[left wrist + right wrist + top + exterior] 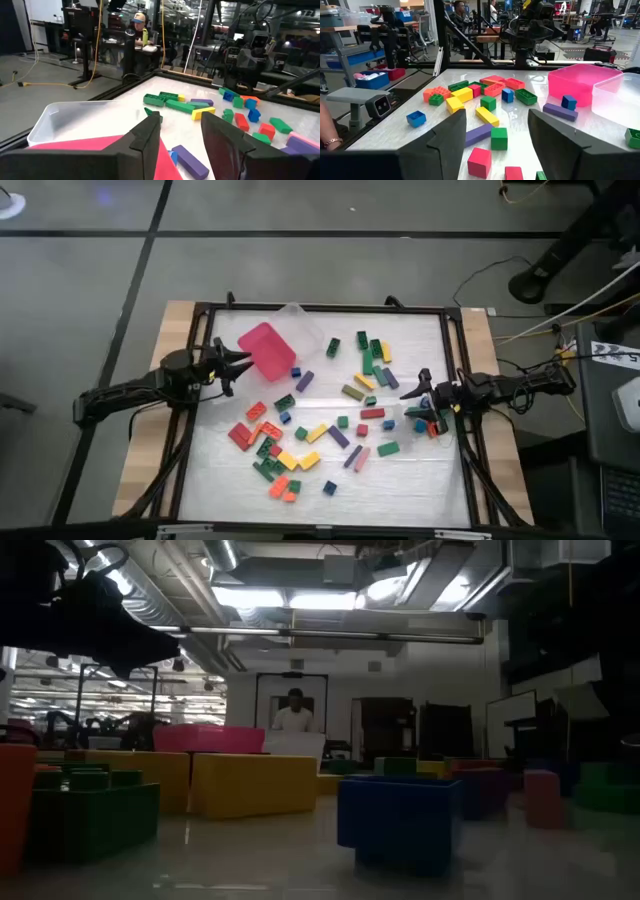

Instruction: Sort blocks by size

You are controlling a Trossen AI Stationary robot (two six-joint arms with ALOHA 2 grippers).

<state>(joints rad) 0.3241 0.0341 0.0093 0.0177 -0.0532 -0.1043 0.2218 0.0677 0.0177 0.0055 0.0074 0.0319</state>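
Many small studded blocks in red, green, yellow, blue, orange and purple lie scattered on the white table top, some short, some long bars. My left gripper stands open at the table's left, at the near corner of the pink tray. That pink corner shows low between its fingers. My right gripper hovers open at the table's right, above loose blocks. A green block and a purple bar lie ahead of its fingers. My left gripper comes level from the table's left at the pink tray's corner. Its own finger covers the tray's rim there, but it is above the tray, not touching it.
A clear plastic tray lies at the far side against the pink tray. Black frame rails run around the table top. A small heap of blocks sits by the right rail. A person sits in the room beyond the table.
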